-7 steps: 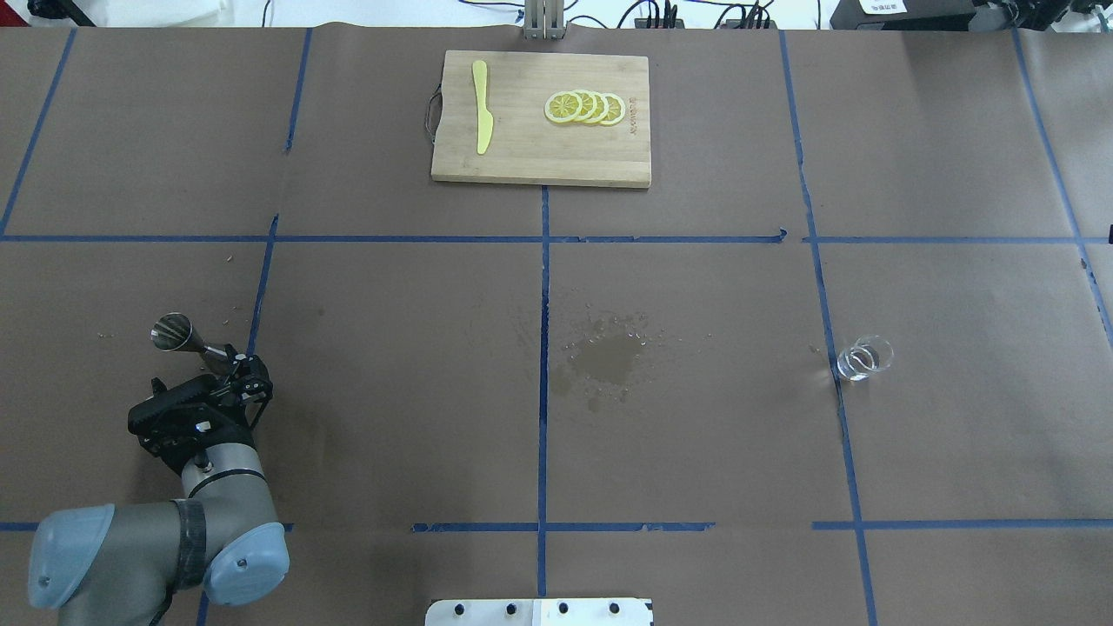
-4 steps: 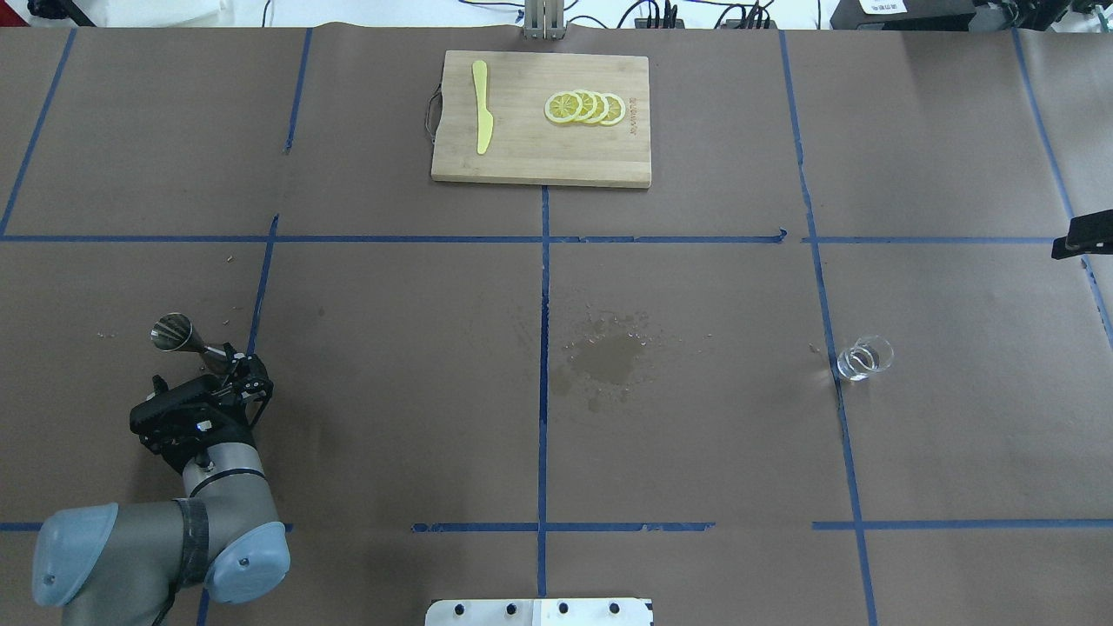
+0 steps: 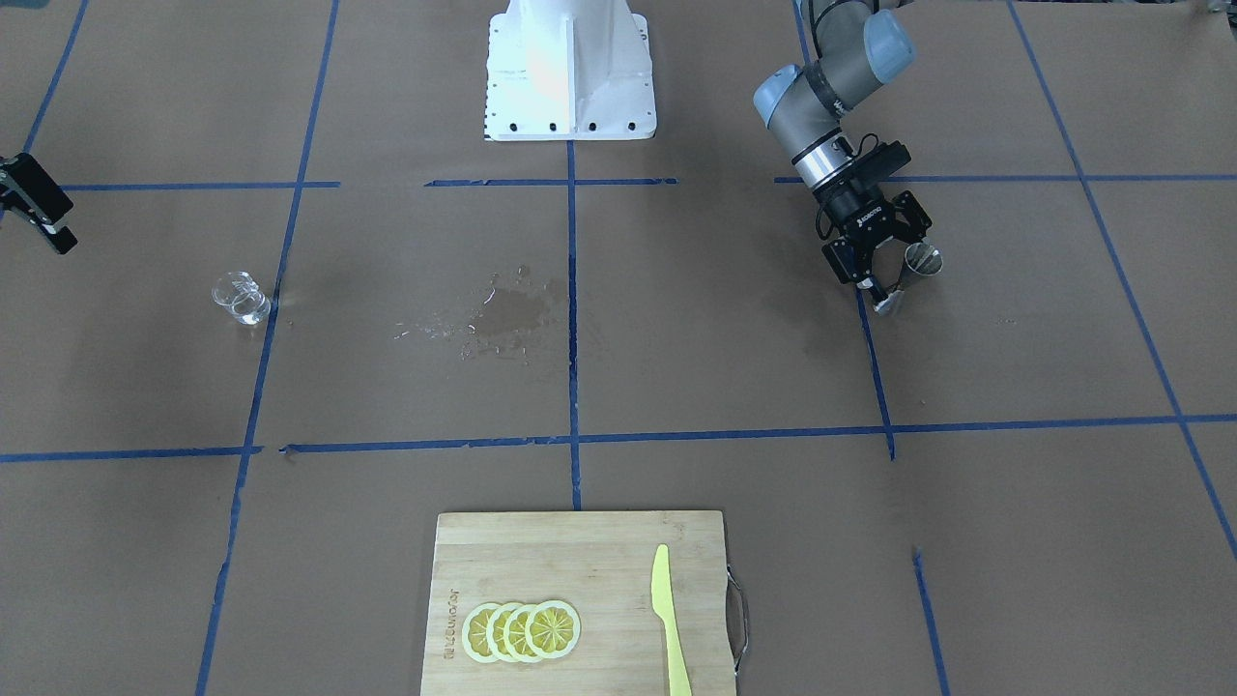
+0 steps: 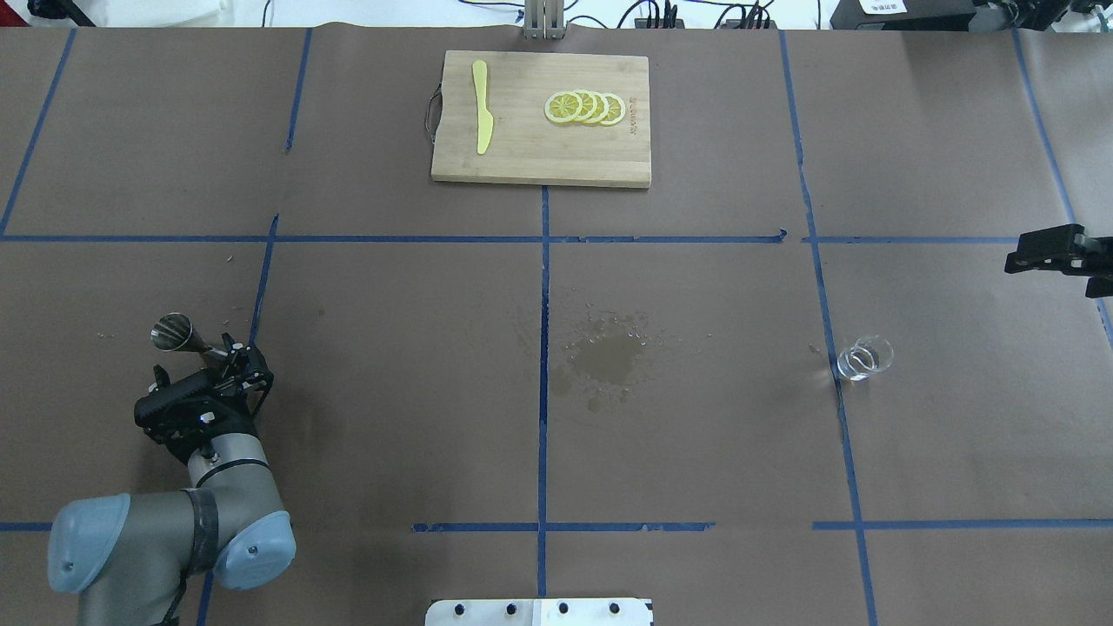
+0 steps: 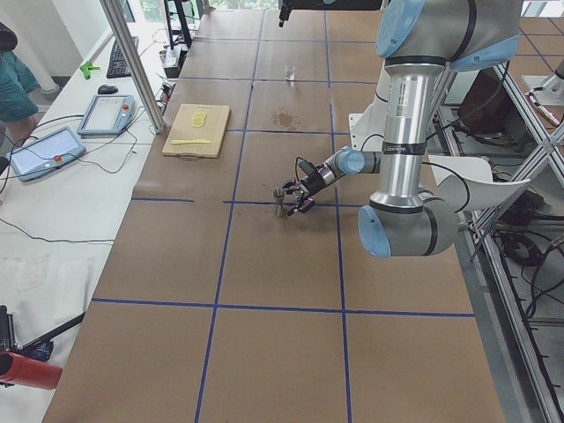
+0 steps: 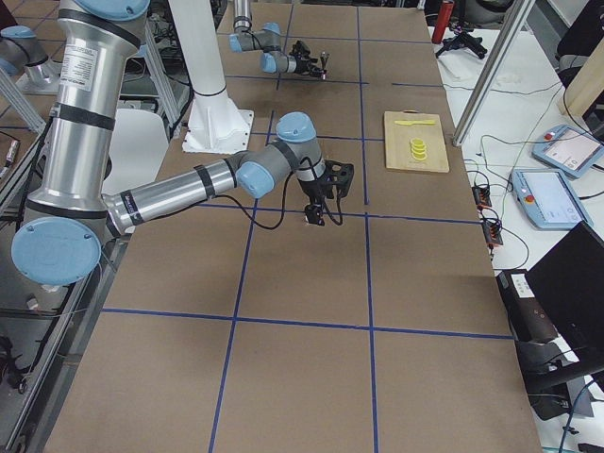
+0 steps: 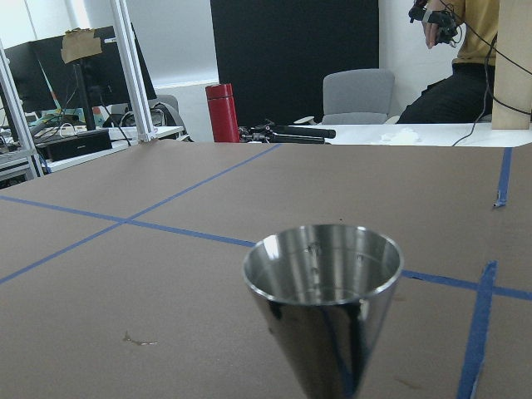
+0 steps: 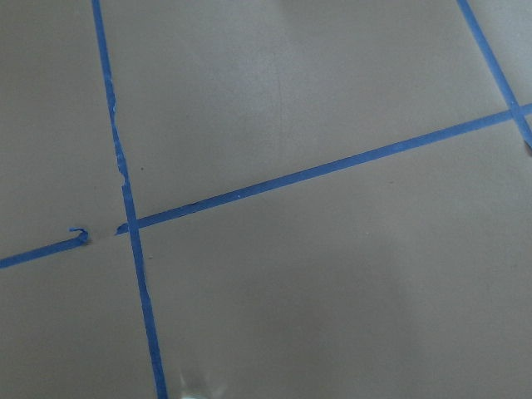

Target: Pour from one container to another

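Note:
The steel jigger stands upright at the table's left, also seen as the jigger from the front. My left gripper is low on the table and looks open, its fingers on either side of the jigger's lower cone. The left wrist view shows the jigger's empty upper cone. The clear glass cup stands alone at the right, also the cup. My right gripper hangs at the right edge, behind and to the right of the cup, apparently open and holding nothing.
A wet stain marks the brown paper mid-table. A wooden cutting board at the far side holds lemon slices and a yellow knife. Blue tape lines grid the table.
My right gripper has come into view from the right edge and moved left. My left gripper has edged forward around the jigger. The jigger and the cup have not moved.

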